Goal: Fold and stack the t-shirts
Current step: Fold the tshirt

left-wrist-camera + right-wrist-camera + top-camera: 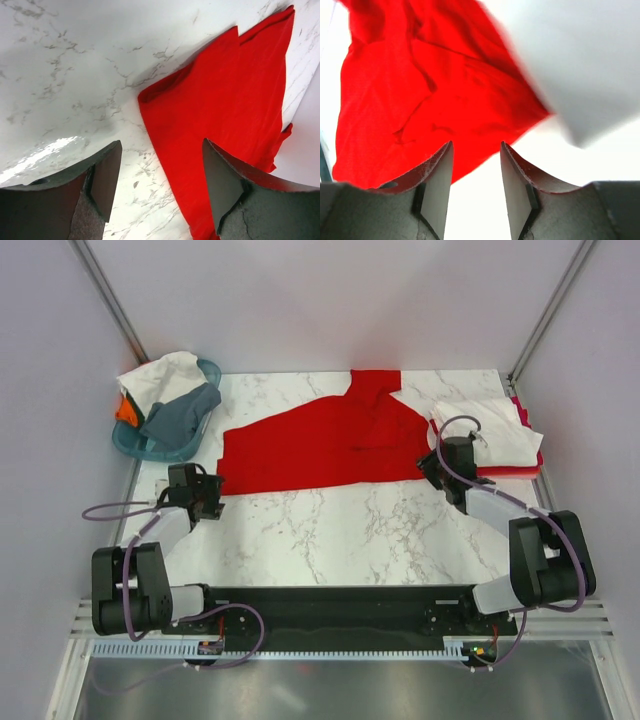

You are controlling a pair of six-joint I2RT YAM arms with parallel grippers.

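Left gripper [205, 502] and right gripper [437, 465] both sit apart, empty; red t-shirt [320, 445] looks light, limp and wrinkle-prone, so you should pinch its near-edge corners.

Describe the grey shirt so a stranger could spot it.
At the far left corner of the marble table sits a teal basket. The grey shirt lies in it, the only dark one beside a white shirt and an orange shirt.
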